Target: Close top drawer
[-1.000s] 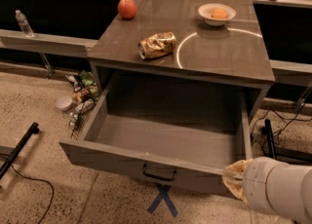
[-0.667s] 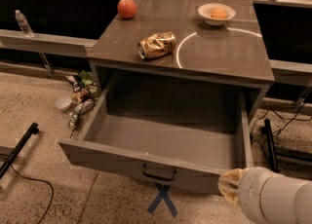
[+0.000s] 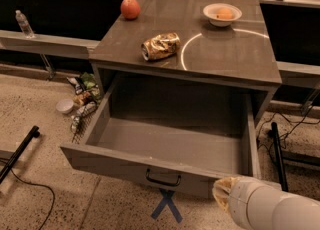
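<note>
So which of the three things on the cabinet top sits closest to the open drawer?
The crushed can, on its side near the front edge; the red fruit and bowl sit farther back. The hand is by the top drawer's front right corner.

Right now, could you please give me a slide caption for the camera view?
Top drawer wide open and empty under the counter, gripper low by its front right corner.
</note>
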Motion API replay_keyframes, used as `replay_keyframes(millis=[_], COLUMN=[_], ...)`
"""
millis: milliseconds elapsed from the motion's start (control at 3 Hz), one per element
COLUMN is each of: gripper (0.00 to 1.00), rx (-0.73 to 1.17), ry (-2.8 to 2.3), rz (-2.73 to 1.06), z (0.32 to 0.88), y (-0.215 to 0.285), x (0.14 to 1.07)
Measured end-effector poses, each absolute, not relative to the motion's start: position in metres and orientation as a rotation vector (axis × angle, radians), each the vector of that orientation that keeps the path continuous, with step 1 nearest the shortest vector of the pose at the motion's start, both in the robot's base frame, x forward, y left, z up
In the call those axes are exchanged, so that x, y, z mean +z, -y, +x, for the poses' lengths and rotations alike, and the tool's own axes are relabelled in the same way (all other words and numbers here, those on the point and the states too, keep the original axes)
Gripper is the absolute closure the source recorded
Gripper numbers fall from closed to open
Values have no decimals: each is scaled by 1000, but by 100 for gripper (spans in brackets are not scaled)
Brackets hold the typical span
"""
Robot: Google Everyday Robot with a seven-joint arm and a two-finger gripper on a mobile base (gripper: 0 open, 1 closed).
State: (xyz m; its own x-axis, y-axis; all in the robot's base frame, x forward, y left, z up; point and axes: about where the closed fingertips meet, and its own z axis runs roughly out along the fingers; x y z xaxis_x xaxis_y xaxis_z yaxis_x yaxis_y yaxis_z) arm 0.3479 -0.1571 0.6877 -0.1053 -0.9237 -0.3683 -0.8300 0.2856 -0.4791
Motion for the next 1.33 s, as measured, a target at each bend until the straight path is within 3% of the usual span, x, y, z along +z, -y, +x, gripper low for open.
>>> replay_keyframes(millis=[1333], gripper=[100], rx=[-357], ry=[-1877], rz=[-1527], z=[392], y=[181], x=[664])
